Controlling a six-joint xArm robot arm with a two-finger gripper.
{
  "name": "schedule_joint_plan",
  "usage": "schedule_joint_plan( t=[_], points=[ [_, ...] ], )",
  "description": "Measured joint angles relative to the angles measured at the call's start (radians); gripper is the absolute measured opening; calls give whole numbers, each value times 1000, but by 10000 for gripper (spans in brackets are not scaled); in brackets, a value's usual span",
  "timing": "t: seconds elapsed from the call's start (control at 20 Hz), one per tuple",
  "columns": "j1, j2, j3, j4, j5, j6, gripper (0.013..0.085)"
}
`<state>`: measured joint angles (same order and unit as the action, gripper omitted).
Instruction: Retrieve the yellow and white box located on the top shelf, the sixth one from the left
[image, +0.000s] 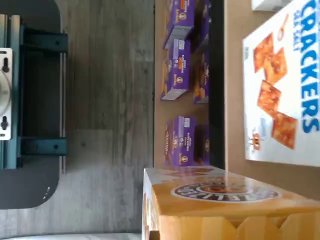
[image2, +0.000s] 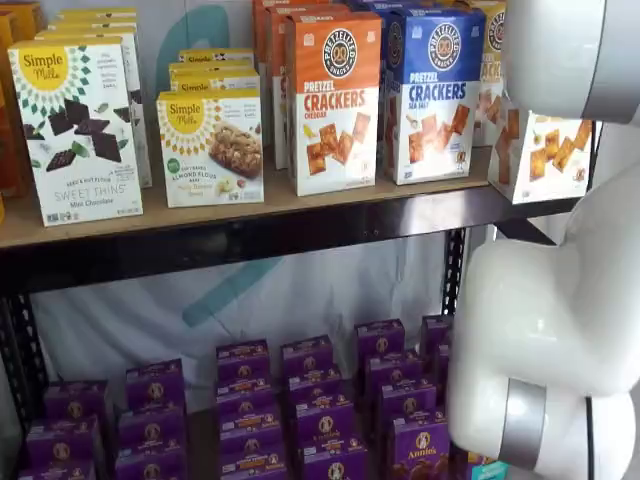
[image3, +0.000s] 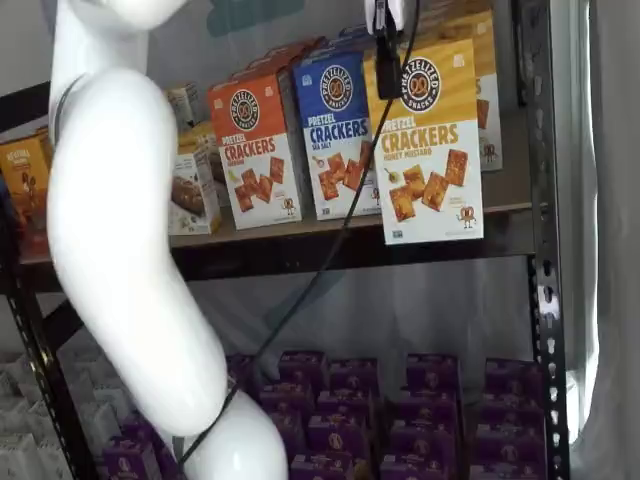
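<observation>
The yellow and white box (image3: 430, 150) stands at the right end of the top shelf (image3: 510, 190), drawn forward so its base overhangs the dark front rail. A shelf view shows only its white lower part (image2: 535, 150), beside my white arm. My gripper (image3: 388, 88) hangs from above with a black finger down the box's upper front face; it is shut on the box. The wrist view shows the box's yellow top (image: 225, 200) close up.
A blue sea salt carton (image3: 335, 130) and an orange cheddar carton (image3: 255, 150) stand left of the box. Simple Mills boxes (image2: 210, 145) stand further left. Purple boxes (image2: 320, 410) fill the lower level. A black upright (image3: 540, 250) stands right of the box. My arm (image2: 550, 330) fills the right foreground.
</observation>
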<state>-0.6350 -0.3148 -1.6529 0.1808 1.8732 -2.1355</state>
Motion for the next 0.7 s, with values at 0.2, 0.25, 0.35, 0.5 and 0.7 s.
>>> schedule_joint_plan(
  t=[0.2,0.25,0.35,0.5,0.7],
  points=[
    [16,-54,54,-19,9,8,610],
    [22,-68,69,-24,11,13,610],
    [35,-92,96,-32,13,22,610],
    [55,-128,137,-38,15,40,610],
    [69,-152,165,-37,22,55,610]
  ],
)
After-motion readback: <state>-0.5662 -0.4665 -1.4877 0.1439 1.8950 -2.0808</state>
